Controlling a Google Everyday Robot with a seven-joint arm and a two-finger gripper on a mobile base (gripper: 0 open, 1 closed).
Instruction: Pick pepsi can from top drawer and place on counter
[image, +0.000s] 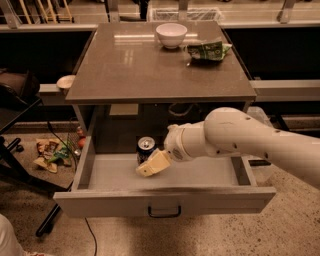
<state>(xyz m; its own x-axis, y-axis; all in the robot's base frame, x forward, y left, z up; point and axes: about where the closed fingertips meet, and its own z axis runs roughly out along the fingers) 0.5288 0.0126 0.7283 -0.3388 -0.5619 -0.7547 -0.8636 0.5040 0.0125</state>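
The gripper (152, 164) is hanging low inside the open top drawer (100, 200), just in front of the pepsi can (145, 146); whether it is clasping anything cannot be told. The can is standing upright near the drawer's back, left of centre. On the counter (140, 70) above, a white bowl (171, 34) and a green snack bag (209, 50) are sitting near the far edge.

The arm (250, 140) is fat, round and white, with tiny dark dots. Its cream gripper (153, 164) sits below the counter (150, 75)'s front edge.
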